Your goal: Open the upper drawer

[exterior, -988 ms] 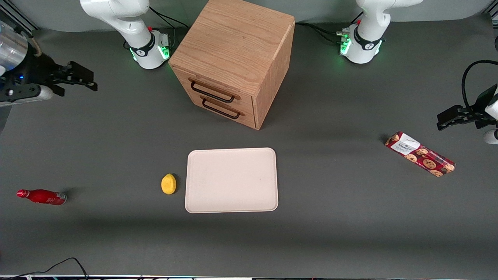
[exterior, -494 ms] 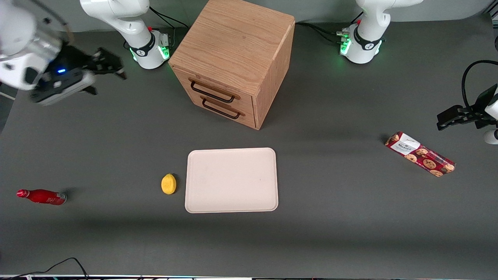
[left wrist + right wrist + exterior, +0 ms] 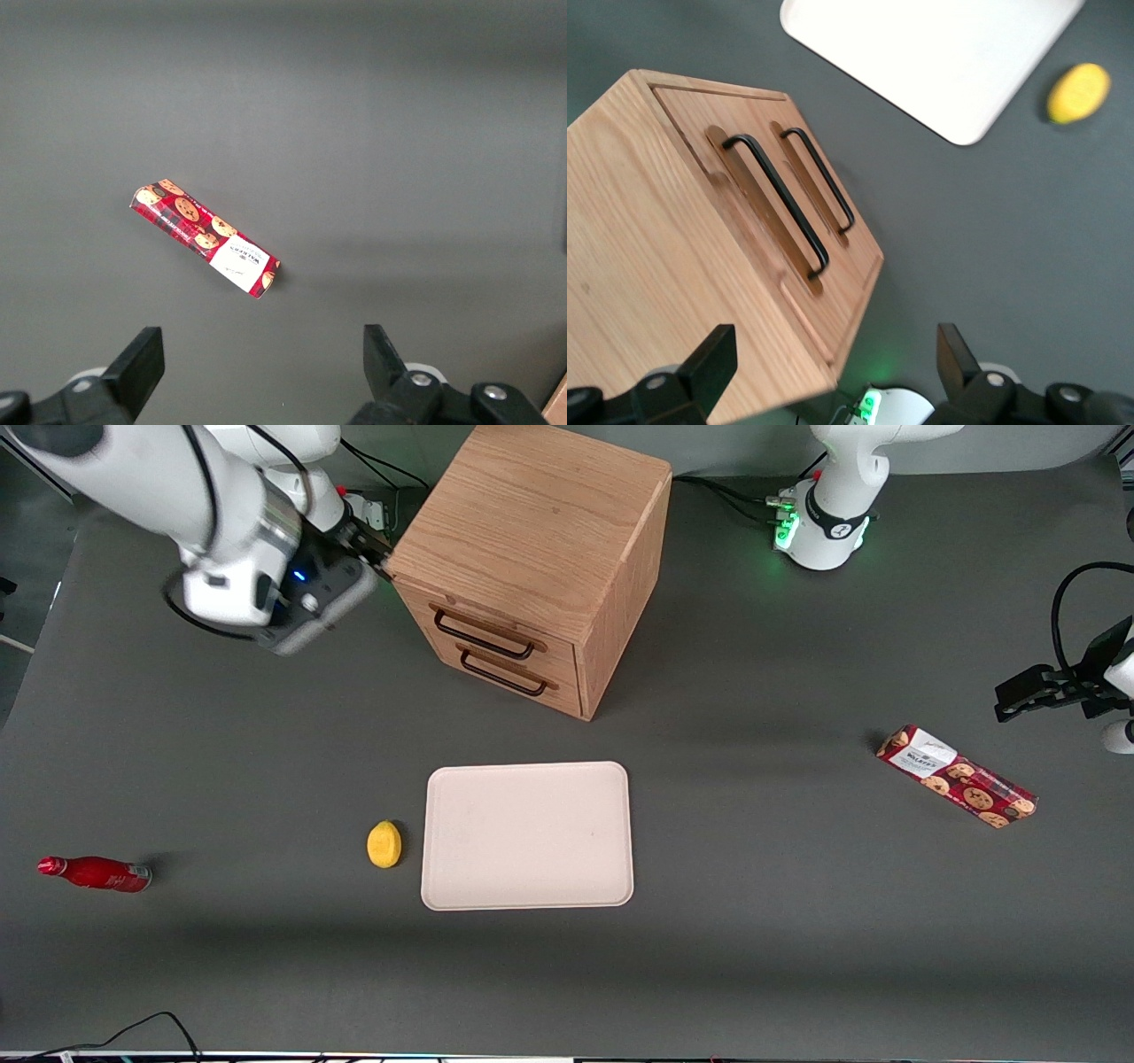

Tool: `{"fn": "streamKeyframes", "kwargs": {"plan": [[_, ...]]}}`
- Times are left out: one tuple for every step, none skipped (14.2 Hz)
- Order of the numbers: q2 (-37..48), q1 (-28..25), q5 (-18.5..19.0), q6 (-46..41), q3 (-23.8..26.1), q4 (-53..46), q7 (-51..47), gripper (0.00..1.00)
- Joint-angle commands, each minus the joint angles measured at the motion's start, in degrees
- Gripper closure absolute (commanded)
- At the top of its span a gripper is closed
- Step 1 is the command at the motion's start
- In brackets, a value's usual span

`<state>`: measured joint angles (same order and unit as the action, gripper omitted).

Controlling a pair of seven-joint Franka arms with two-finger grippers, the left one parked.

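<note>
The oak cabinet (image 3: 532,522) stands on the grey table, farther from the front camera than the tray. Its upper drawer (image 3: 505,622) is shut, with a thin dark bar handle (image 3: 483,636). The lower drawer's like handle (image 3: 502,675) sits just beneath it. My right gripper (image 3: 376,558) hovers beside the cabinet's top corner, toward the working arm's end, above handle height and touching nothing. In the right wrist view the gripper (image 3: 833,363) is open and empty, its fingers (image 3: 713,359) spread wide over the cabinet's top edge. The upper handle (image 3: 780,204) and lower handle (image 3: 824,181) both show there.
A pale tray (image 3: 527,834) lies nearer the front camera than the cabinet, with a yellow lemon (image 3: 384,843) beside it. A red bottle (image 3: 93,873) lies toward the working arm's end. A cookie box (image 3: 957,776) lies toward the parked arm's end.
My right arm has swung in from the working arm's end of the table to the cabinet's top corner. The drawers and the other things have not moved.
</note>
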<state>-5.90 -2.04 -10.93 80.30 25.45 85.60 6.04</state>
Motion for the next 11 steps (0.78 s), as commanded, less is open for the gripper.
{"fn": "streamKeyframes", "kwargs": {"plan": [[-8.8,0.2,-0.7,5.3,4.2,-1.3,1.0,0.0],[-10.4,0.0,-0.5,7.4,4.8,-1.0,1.0,0.0],[-11.5,-0.3,-0.2,9.6,5.4,-0.2,1.3,0.0],[-11.9,-0.6,-0.1,11.7,5.5,1.1,3.2,0.0],[-12.5,-0.6,-0.1,12.9,5.6,2.4,7.6,0.0],[-12.6,-0.5,-0.2,13.1,5.5,3.4,11.1,0.0],[-12.4,-0.2,-0.2,13.1,5.6,4.6,11.6,0.0],[-11.8,-0.1,-0.3,13.5,5.6,6.3,12.1,0.0],[-11.1,0.0,-0.7,15.0,5.6,8.2,12.3,0.0],[-10.1,-0.1,-0.8,16.4,5.8,10.4,12.3,0.0],[-9.2,-0.1,-0.8,17.7,6.0,12.1,12.2,0.0]]}}
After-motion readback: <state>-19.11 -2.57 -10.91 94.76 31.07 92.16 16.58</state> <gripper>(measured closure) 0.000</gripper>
